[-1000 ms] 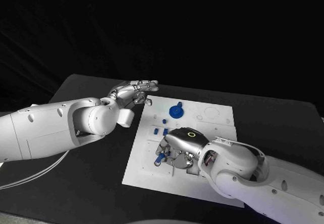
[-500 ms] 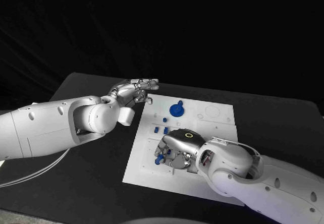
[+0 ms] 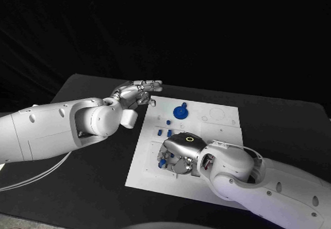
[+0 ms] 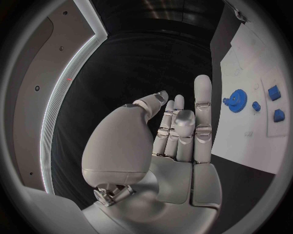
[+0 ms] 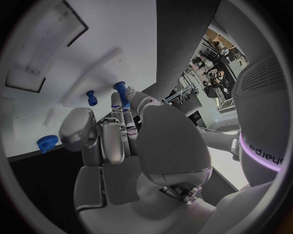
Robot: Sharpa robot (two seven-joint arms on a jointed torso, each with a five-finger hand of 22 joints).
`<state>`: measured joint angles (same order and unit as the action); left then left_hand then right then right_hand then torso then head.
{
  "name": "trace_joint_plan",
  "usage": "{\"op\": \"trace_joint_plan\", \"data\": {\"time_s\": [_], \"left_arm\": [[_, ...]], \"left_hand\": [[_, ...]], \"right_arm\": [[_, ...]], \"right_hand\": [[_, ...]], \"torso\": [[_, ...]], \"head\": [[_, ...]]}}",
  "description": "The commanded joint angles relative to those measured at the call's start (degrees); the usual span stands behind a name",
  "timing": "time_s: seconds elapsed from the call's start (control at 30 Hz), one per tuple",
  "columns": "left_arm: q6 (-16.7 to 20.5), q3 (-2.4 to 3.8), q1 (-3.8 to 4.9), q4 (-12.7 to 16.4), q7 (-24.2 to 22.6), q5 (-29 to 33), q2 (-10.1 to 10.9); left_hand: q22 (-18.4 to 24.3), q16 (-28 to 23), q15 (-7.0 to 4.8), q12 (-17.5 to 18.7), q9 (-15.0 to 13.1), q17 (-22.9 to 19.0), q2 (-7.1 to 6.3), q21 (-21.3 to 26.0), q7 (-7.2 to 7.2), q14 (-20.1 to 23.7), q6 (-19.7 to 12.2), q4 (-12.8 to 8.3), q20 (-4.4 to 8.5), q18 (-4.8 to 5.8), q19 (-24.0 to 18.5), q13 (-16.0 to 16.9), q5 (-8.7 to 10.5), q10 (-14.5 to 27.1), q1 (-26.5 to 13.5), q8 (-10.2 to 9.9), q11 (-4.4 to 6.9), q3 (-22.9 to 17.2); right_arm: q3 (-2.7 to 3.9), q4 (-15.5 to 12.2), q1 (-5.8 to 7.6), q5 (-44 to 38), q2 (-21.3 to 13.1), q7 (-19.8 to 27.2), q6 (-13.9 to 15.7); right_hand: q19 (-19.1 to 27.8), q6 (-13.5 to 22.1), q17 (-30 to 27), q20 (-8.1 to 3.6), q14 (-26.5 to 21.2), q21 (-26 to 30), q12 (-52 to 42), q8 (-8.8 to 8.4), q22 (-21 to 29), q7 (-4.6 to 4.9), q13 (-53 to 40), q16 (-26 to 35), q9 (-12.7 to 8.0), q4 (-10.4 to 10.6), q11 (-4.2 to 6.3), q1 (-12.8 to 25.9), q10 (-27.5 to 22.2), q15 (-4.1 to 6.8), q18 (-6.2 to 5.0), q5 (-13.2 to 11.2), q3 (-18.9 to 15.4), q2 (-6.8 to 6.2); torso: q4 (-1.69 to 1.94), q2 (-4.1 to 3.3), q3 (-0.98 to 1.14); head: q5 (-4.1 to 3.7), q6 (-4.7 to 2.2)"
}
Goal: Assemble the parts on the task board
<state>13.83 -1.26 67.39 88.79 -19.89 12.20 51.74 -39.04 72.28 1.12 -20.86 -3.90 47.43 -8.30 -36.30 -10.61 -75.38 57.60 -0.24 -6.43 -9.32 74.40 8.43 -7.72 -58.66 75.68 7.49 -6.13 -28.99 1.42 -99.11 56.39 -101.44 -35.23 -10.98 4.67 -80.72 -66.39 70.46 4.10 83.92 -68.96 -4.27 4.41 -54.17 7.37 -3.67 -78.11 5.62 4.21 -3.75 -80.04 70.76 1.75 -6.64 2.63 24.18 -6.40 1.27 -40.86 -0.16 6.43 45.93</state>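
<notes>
Blue plastic peg (image 5: 120, 92), small and stiff, stands pinched at the tips of the right hand (image 3: 182, 151), whose fingers (image 5: 117, 108) close narrowly round its shaft low over the task board (image 3: 149, 170). It looks light and hard, likely slick, so a hold on the shaft near its head should steer it best. A second peg (image 5: 92, 98) stands in the board just beside it. Farther up the board lie a blue gear (image 3: 180, 113) and a few small blue pieces (image 3: 164, 133); shallow outlined recesses (image 3: 217, 115) near the gear hold nothing. Off the board's far left corner, above the black desk (image 3: 80, 187), the left hand (image 3: 137, 93) hangs with fingers loosely curled and holding nothing.
</notes>
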Motion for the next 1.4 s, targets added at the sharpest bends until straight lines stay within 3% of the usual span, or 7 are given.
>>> {"op": "trace_joint_plan", "data": {"time_s": [0.03,0.4,0.8,1.03,1.13,1.27,1.4], "left_arm": [[-1.1,0.03,0.02,0.1,-0.2,-0.2,-0.1],[-1.2,0.03,0.02,0.1,-0.1,-0.3,0.0],[-1.6,0.00,0.02,0.0,0.4,-1.1,0.1],[-1.7,-0.08,0.02,0.5,0.5,-1.6,0.5],[-1.6,-0.11,0.02,1.1,0.4,-1.7,0.9],[-1.1,-0.12,0.02,1.9,-0.2,-1.7,1.3],[-0.9,-0.13,0.02,2.5,-0.5,-1.7,1.6]], "left_hand": [[0.1,-0.3,-0.13,-0.1,0.0,0.0,0.34,0.3,0.14,0.3,-0.4,-0.3,0.05,-1.06,-0.5,0.1,-0.33,0.4,0.2,0.4,0.04,0.1],[0.1,-0.3,-0.13,-0.1,0.0,0.0,0.34,0.3,0.14,0.3,-0.4,-0.3,0.05,-1.06,-0.5,0.1,-0.33,0.4,0.2,0.4,0.04,0.1],[0.1,-0.4,-0.11,-0.2,-0.1,-0.2,0.33,0.4,0.14,0.4,-0.5,-0.4,0.04,-1.06,-0.5,0.1,-0.33,0.5,0.2,0.4,0.03,0.1],[0.1,-0.4,-0.10,-0.3,-0.1,-0.4,0.31,0.4,0.14,0.5,-0.5,-0.4,0.03,-1.06,-0.6,0.1,-0.33,0.7,0.2,0.4,0.01,0.1],[0.1,-0.4,-0.11,-0.5,-0.1,-0.5,0.44,0.4,0.16,0.6,-0.5,-0.6,0.02,-1.07,-0.6,0.1,-0.38,0.9,0.5,0.6,0.02,0.0],[0.1,-0.3,-0.13,-0.7,-0.1,-0.4,0.59,0.4,0.17,0.6,-0.5,-0.8,0.04,-1.09,-0.6,0.1,-0.42,1.0,0.7,0.7,0.05,-0.2],[0.1,-0.3,-0.13,-0.7,-0.1,-0.4,0.59,0.4,0.17,0.6,-0.5,-0.8,0.04,-1.09,-0.6,0.1,-0.42,1.0,0.7,0.7,0.05,-0.2]], "right_arm": [[-0.30,0.5,-0.18,-2.5,0.4,-1.6,-2.9],[-0.52,0.8,-0.34,-2.9,0.7,-0.9,2.6],[-0.18,-3.2,-0.52,-2.3,-3.4,0.3,10.3],[0.84,-8.3,1.42,7.2,-12.8,0.6,13.9],[1.00,-10.4,2.83,16.9,-19.0,-1.1,14.6],[1.02,-12.5,3.55,23.3,-25.4,-4.0,14.5],[0.60,-13.8,3.33,24.5,-29.9,-7.7,12.6]], "right_hand": [[0.3,0.4,-0.1,0.33,2.7,0.4,0.3,-0.36,0.1,-0.01,0.0,0.0,-0.4,0.3,-0.02,0.7,-0.6,-0.58,0.26,0.3,-0.1,-0.05],[2.7,9.5,-4.0,1.89,1.8,4.6,-0.1,-0.86,6.1,0.86,-0.1,2.3,-1.9,0.2,-2.06,2.4,-12.7,-2.28,-0.87,0.4,-4.2,-2.39],[3.4,10.1,-6.2,1.89,1.2,6.4,-2.2,-0.71,8.4,0.55,-0.3,3.5,-1.7,1.4,-2.15,2.3,-14.7,-2.32,-1.22,0.4,-10.6,-2.35],[2.3,8.1,-5.6,1.32,1.7,5.2,-7.5,-0.14,6.6,0.86,-1.4,3.0,-1.4,1.7,-0.72,1.1,-7.0,-1.28,-0.94,0.6,-12.0,-1.10],[-0.6,6.8,2.2,0.35,3.3,-0.6,-13.2,0.59,-2.0,0.47,-4.3,-1.9,-1.1,5.1,0.64,5.6,3.4,-0.38,0.52,1.8,-14.7,-1.50],[-2.3,6.0,4.7,-1.74,3.8,-4.3,-35.2,2.43,-6.9,-1.44,-26.6,-3.8,-0.6,7.8,2.91,8.4,12.0,1.75,1.43,8.0,-19.4,-2.04],[-2.8,6.1,9.3,-2.20,4.4,-6.6,-60.6,5.18,-10.3,-2.02,-55.9,-6.6,0.2,9.5,3.08,7.7,12.5,2.05,1.90,8.6,-23.1,0.01]], "torso": [[0.04,0.00,-0.01],[0.00,0.01,0.01],[-0.02,0.04,0.03],[-0.10,0.07,-0.14],[-0.60,0.10,-0.31],[-1.30,0.14,-0.39],[-1.91,0.18,-0.36]], "head": [[-0.08,-0.03],[0.00,-0.02],[-0.62,-0.49],[-2.22,-1.10],[-3.11,-1.53],[-4.29,-2.04],[-5.76,-2.14]]}}
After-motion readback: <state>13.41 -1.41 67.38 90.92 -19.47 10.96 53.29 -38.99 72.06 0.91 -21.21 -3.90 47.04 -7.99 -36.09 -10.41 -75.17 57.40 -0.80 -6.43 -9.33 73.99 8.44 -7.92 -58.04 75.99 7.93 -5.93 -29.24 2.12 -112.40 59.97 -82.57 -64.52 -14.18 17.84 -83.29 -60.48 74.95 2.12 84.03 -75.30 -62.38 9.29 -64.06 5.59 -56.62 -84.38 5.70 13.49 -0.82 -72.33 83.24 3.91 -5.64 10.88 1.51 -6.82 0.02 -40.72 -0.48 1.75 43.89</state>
